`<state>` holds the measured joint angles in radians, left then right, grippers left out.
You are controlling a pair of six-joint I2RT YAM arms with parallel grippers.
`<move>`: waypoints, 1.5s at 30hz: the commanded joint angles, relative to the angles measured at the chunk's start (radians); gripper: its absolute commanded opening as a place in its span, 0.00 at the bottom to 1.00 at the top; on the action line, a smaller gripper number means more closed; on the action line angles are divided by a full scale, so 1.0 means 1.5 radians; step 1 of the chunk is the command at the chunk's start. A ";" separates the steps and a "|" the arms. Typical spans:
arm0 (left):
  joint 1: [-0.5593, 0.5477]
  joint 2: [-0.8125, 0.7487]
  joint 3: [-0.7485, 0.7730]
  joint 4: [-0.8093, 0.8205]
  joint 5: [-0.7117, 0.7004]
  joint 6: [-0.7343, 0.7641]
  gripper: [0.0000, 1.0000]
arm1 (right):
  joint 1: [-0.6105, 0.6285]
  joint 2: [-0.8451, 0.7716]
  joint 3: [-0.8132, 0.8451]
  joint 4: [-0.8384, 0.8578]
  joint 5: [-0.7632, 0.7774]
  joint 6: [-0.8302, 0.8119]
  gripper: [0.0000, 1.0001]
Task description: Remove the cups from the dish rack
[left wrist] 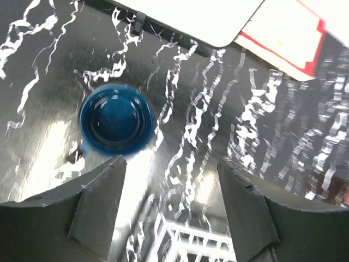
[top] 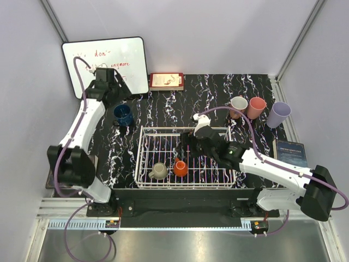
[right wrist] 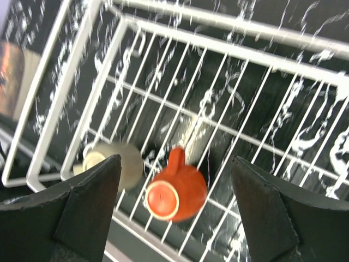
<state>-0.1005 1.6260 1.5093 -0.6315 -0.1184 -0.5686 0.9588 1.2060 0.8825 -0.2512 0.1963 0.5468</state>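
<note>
The white wire dish rack [top: 143,158] sits at the table's front middle. Inside it stand, upside down, a beige mug [top: 158,171] and an orange cup [top: 180,168]; both show in the right wrist view, beige mug left, orange cup [right wrist: 177,192] right. My right gripper [top: 188,144] is open above the rack [right wrist: 272,60], with the orange cup between and below its fingers. A dark blue mug [top: 124,114] stands upright on the table left of the rack, seen also in the left wrist view [left wrist: 116,119]. My left gripper [top: 112,82] is open and empty, behind it. Brown mug [top: 238,105], salmon-pink cup [top: 256,107] and lavender tumbler [top: 278,114] stand at back right.
A whiteboard [top: 106,65] leans at the back left, with a red and white book [top: 167,81] beside it. A dark booklet [top: 289,152] lies at the right edge. Grey walls enclose the table on three sides.
</note>
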 commanded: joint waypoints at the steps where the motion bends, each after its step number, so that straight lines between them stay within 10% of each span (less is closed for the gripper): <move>1: -0.043 -0.132 -0.070 0.008 -0.034 -0.039 0.73 | 0.025 -0.001 -0.016 -0.038 -0.041 -0.003 0.89; 11: -0.185 -0.329 -0.209 0.016 -0.087 -0.060 0.80 | 0.098 0.013 -0.020 -0.067 0.012 0.022 0.99; 31: -0.206 -0.480 -0.352 -0.001 -0.089 -0.050 0.84 | 0.117 0.152 0.015 -0.052 0.051 0.041 0.88; 45: -0.208 -0.483 -0.360 0.000 -0.089 -0.044 0.84 | 0.117 0.162 0.013 -0.042 0.036 0.042 0.15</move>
<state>-0.4068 0.9188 0.9722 -0.6605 -0.2359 -0.6518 1.1252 1.4624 0.8871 -0.3187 0.2272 0.6071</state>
